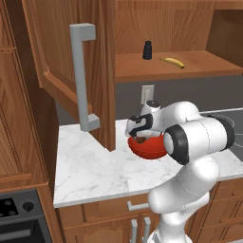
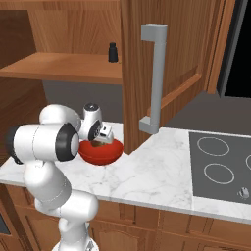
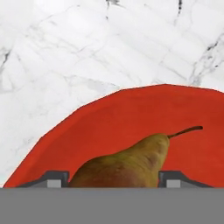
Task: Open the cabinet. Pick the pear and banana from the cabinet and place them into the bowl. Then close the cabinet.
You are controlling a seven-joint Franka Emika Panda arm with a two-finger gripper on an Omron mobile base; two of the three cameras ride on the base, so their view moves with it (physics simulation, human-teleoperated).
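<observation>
From the left base view we've got the cabinet (image 1: 71, 57) with its door swung wide open, and the banana (image 1: 172, 62) lying on the shelf inside, just beside a small black bottle (image 1: 147, 50). Below that shelf, the red bowl (image 1: 149, 148) sits on the marble counter (image 1: 90, 166) with the gripper (image 1: 138, 137) right over it. In the right base view we see the gripper (image 2: 102, 140) down at the bowl (image 2: 102, 153), which sits just beside the open cabinet door (image 2: 166, 63). In the hand view, the pear (image 3: 124, 165) sits between the two fingertips (image 3: 52, 179) over the bowl (image 3: 109, 122), stem pointing away; the fingers are wide, and we can't tell if they're squeezing it or just flanking it.
</observation>
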